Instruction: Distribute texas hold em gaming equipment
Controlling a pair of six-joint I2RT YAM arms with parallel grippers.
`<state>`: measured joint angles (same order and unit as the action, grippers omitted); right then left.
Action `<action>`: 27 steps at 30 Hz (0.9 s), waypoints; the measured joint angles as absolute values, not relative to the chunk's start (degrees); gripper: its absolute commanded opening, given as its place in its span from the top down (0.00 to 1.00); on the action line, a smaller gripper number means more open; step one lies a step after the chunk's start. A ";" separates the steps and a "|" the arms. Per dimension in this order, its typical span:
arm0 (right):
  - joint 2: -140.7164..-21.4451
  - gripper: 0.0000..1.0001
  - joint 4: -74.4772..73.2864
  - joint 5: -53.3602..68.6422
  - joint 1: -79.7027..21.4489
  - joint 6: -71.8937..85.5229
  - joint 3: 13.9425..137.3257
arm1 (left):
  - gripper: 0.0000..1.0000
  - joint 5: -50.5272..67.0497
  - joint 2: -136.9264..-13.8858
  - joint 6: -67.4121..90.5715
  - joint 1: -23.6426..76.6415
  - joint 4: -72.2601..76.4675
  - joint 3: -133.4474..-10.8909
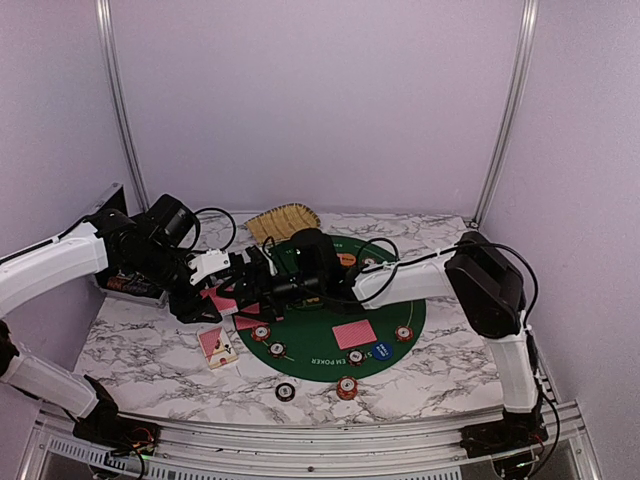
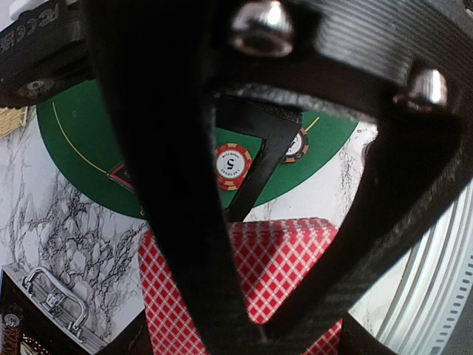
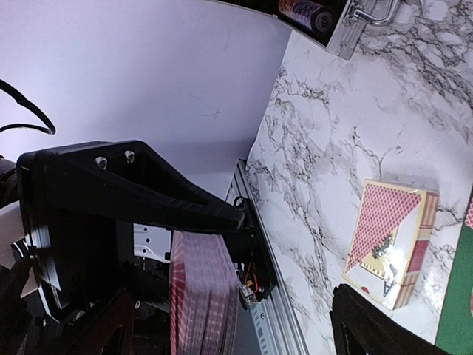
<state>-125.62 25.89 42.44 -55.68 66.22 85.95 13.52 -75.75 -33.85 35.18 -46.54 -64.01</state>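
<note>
Nearest me, a dark chip (image 1: 286,391) and a red chip (image 1: 347,387) lie on the marble table (image 1: 440,385) by its near edge, just off the green mat (image 1: 300,352). A card box (image 1: 217,346) lies flat beside the mat's left rim, long axis running roughly near to far. On the mat I see cards face down, one of them with its long axis left to right and a blue button (image 1: 380,350) just beside it. Further in, my left gripper (image 1: 228,296) is clamped on the deck (image 2: 281,259), which is held on edge above the mat's left rim. My right gripper (image 1: 265,285) faces it with its jaws spread wide, holding nothing. An orange button (image 1: 346,259) sits towards the mat's far rim. A basket (image 1: 283,221) is at the table's far edge.
</note>
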 measured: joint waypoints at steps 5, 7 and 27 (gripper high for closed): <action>-127.72 0.09 26.13 43.05 -56.29 66.78 89.23 | 1.00 13.52 -75.92 -33.82 35.18 -46.54 -64.01; -128.22 0.09 26.13 43.27 -56.49 67.20 90.17 | 1.00 13.52 -75.99 -33.85 35.18 -46.54 -64.01; -135.85 0.09 26.00 44.16 -57.76 69.32 99.13 | 1.00 14.55 -76.09 -33.78 35.18 -46.54 -64.01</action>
<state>-135.85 26.00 44.16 -57.76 69.32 99.13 14.55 -76.09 -33.78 35.18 -46.54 -64.01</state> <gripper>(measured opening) 0.910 0.667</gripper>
